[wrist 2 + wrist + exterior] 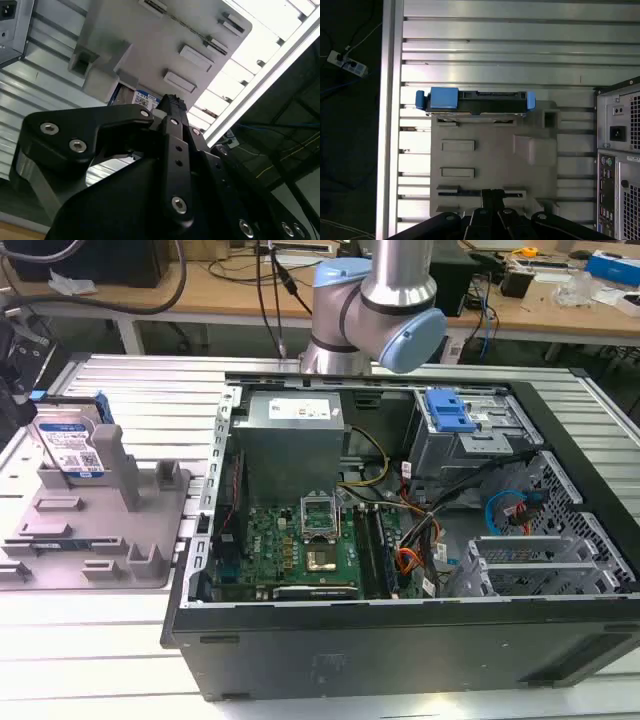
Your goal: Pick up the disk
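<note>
The work stands at the approach: the disk has not been grasped. It stands on edge in a slot of the grey fixture, with its labelled face upright in the exterior view. In the first wrist view it is seen edge-on, with its blue frame showing at both ends, along the fixture's side farthest from the gripper. The fixture lies on the ribbed desk, beside the open computer case.

The gripper holds nothing. Its fingers look pressed together, though the camera angle on them is steep, so I say this with some reserve. It hangs apart from the disk, over the fixture's opposite side.

By my judgement, a grasp calls for the fingers to part. The gripper then has to cross the fixture and line up over the disk's thin upper edge, clear of the fixture's upright posts.
</note>
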Tool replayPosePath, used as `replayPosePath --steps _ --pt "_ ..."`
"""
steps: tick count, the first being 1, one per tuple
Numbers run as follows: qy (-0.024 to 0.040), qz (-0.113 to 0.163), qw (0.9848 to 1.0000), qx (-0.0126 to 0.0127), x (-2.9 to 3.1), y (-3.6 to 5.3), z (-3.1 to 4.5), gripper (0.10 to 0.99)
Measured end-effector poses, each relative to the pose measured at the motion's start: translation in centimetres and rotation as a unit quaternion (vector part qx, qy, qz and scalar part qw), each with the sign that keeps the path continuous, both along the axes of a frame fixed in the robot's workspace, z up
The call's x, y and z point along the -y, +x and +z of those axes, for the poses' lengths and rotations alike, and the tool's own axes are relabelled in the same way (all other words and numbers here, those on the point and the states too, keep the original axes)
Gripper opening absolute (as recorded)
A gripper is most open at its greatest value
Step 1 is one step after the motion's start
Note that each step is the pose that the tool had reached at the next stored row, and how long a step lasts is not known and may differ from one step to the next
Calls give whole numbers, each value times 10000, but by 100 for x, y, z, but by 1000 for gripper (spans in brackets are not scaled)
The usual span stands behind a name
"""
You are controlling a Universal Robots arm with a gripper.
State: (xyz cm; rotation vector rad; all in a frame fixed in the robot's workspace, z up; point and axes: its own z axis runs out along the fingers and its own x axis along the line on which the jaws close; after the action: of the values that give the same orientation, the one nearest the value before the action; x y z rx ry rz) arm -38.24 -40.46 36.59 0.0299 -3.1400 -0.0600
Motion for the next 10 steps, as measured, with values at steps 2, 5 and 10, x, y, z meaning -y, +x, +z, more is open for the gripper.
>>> replayPosePath --steps 2,5,10 --pt "0 0 10000 0 0 0 0 106" --pt "0 0 10000 0 0 0 0 106" --pt "0 360 9994 0 0 0 0 106"
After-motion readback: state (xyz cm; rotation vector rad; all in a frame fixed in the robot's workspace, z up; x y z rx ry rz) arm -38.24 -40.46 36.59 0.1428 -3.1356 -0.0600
